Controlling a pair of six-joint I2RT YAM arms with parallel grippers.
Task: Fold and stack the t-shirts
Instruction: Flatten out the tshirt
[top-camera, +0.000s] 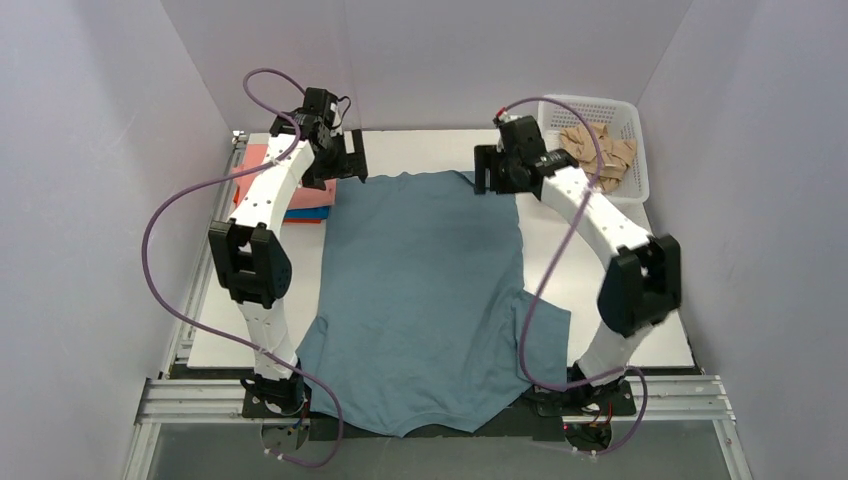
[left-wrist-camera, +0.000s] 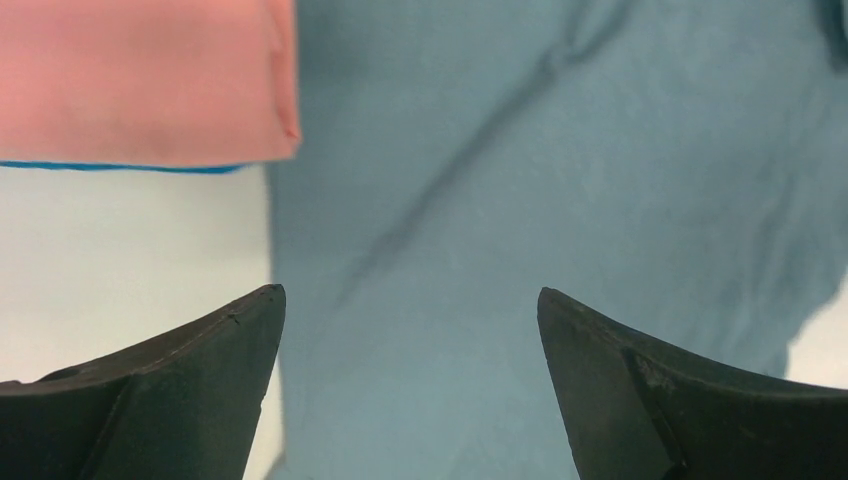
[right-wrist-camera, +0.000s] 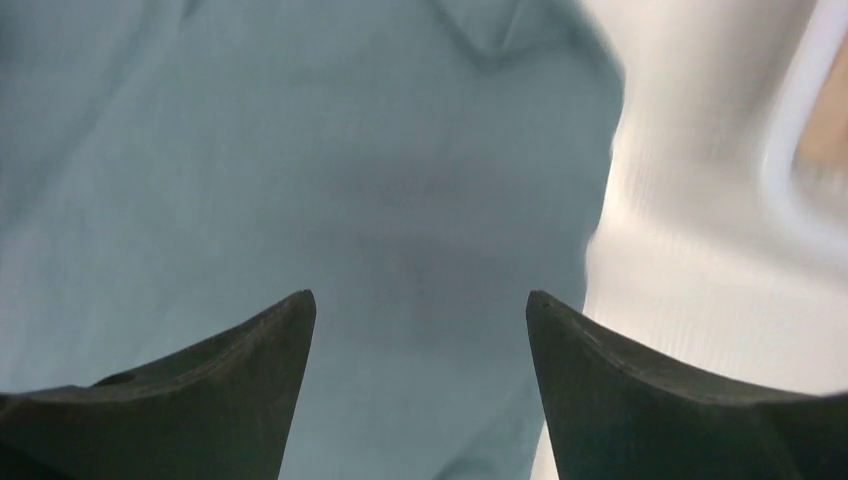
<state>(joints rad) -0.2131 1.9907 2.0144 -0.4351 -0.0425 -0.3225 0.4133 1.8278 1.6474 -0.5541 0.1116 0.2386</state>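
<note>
Basket (top-camera: 640, 160): white plastic, lattice walls; you will find it at the far right corner of the table.
Basket contents (top-camera: 600, 152): crumpled tan pieces, heaped loosely; you cannot tell what they are.
Table (top-camera: 425, 150): white, flat top; you see bare strips along the far edge and down the left and right sides.
Frame rails (top-camera: 200, 400): silver slotted metal, running along your near edge and up the left side.
Walls (top-camera: 420, 50): plain pale lilac panels, enclosing left, right and far sides.
</note>
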